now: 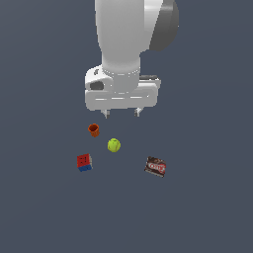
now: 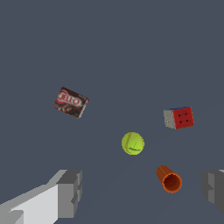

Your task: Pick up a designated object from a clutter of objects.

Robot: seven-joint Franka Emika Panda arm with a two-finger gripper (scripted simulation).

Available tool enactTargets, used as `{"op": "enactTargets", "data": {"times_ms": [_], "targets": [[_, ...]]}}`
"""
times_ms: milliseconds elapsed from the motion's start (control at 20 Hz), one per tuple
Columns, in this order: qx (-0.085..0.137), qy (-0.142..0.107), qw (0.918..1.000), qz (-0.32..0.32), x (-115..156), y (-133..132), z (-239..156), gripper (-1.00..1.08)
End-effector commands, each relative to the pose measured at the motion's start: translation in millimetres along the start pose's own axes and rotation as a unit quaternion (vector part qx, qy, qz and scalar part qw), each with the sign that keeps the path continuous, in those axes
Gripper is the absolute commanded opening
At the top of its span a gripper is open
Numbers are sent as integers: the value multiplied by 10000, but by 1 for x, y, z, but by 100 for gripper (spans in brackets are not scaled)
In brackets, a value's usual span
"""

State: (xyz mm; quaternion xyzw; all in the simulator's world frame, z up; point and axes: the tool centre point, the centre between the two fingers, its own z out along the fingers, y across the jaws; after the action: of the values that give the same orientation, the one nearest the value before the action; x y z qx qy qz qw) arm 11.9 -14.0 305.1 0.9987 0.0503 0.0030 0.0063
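The tool hangs high above the counter with its fingers spread wide and nothing between them, a stance that suits surveying the clutter before committing to a descent. The dark-brown box with the red-and-white label lies flat on the counter, toward the exterior view's right, well apart from the other three items, so there looks to be room for the fingers to straddle it without nudging a neighbour. The orange-brown cup stands upright nearest below the tool, the yellow-green ball sits just beside it, and the red-and-blue cube rests further toward the exterior view's left. In the wrist view the box sits off-centre and skewed, so the tool likely needs to shift over it and turn to match its edges.
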Motion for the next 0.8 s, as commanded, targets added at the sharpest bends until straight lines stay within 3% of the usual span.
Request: {"op": "enactTargets", "data": {"times_ms": [0, 350, 550, 750], "targets": [[-24, -10, 9996, -283, 7, -5, 11, 100], [-91, -38, 9900, -1404, 32, -29, 54, 100], [-107, -53, 9770, -2128, 46, -46, 84, 100], [-103, -60, 9587, -2841, 57, -65, 115, 100]]}}
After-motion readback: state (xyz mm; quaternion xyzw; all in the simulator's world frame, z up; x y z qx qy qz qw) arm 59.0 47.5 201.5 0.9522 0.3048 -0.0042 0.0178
